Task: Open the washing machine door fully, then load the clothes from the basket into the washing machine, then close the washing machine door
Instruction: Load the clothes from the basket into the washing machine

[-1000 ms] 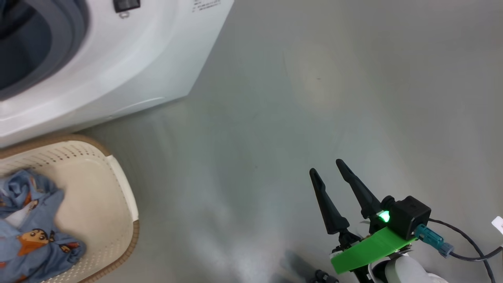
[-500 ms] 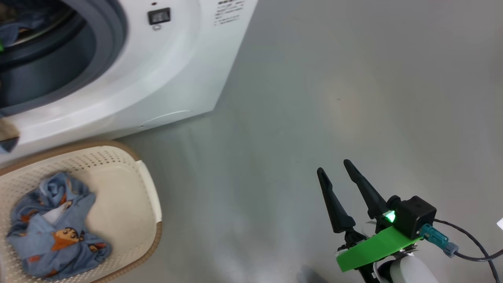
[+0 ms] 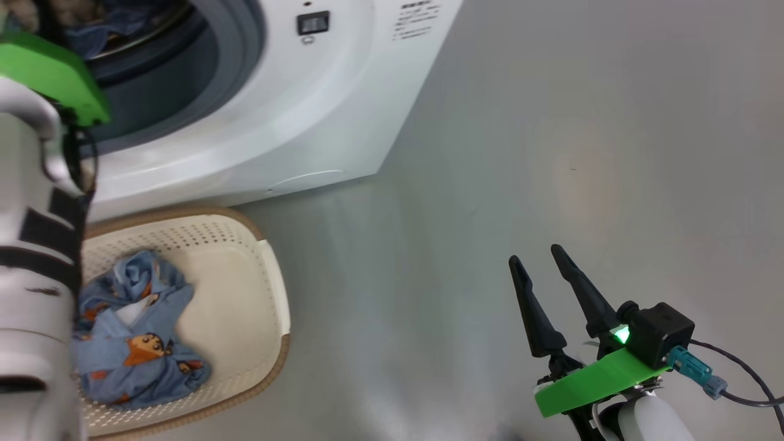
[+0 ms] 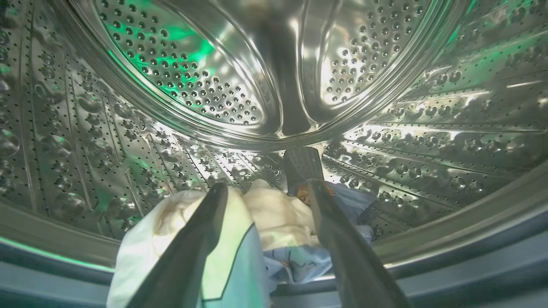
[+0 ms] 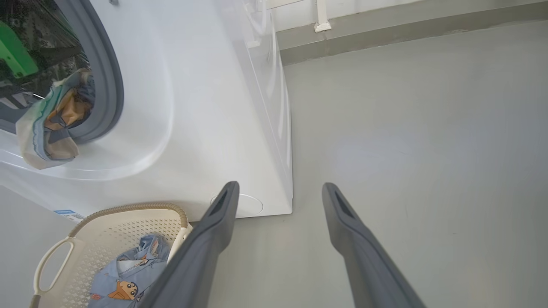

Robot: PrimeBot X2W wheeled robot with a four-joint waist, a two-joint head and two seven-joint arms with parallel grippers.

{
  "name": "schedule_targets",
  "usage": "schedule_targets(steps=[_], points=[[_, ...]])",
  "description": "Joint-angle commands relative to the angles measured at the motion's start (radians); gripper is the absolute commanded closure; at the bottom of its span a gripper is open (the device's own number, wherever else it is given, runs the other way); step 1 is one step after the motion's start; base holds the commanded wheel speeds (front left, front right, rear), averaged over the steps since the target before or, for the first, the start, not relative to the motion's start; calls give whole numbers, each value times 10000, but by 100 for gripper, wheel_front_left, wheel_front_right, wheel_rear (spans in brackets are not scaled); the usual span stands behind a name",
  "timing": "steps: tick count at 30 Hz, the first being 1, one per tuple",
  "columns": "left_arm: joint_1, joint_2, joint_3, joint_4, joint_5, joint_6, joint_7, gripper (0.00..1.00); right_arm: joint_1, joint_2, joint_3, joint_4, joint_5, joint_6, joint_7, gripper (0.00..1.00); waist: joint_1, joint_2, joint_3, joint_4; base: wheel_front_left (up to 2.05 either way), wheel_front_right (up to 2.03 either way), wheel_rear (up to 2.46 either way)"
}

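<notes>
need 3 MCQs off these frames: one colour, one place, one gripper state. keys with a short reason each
1. The garment in the basket is mainly:
A blue
B red
C black

2. The left gripper is:
A in the basket
B inside the drum
C on the machine's top

3. The right gripper is:
A shut on a garment
B open and empty
C shut on a basket handle

Key:
1 A: blue cloth with orange-brown cartoon prints.
2 B: its wrist view looks along the fingers at perforated steel, with clothes beneath.
3 B: its fingers stand apart over the floor, with nothing between them.
</notes>
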Motion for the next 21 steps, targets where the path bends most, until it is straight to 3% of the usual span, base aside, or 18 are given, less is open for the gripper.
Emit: schedule_targets(steps=[1, 10, 16, 21], points=[[362, 204, 22, -616, -67, 65, -104, 0, 51, -79, 137, -206, -57, 92, -49, 0, 0, 0, -46, 266, 0, 0, 0], [2716, -104, -22, -3436, -274, 149, -94, 0, -29, -79, -58, -218, -188, 92, -49, 0, 0, 0, -143, 825, 0, 0, 0], [4782, 3, 53, -5857, -399, 427, 242, 0, 9, -79, -127, -247, -295, 92, -49, 0, 0, 0, -191, 1039, 0, 0, 0], [7377, 79, 244, -8837, -504, 931, 616, 0, -42, -82, -212, -276, -453, 92, -49, 0, 0, 0, -171, 1199, 0, 0, 0]])
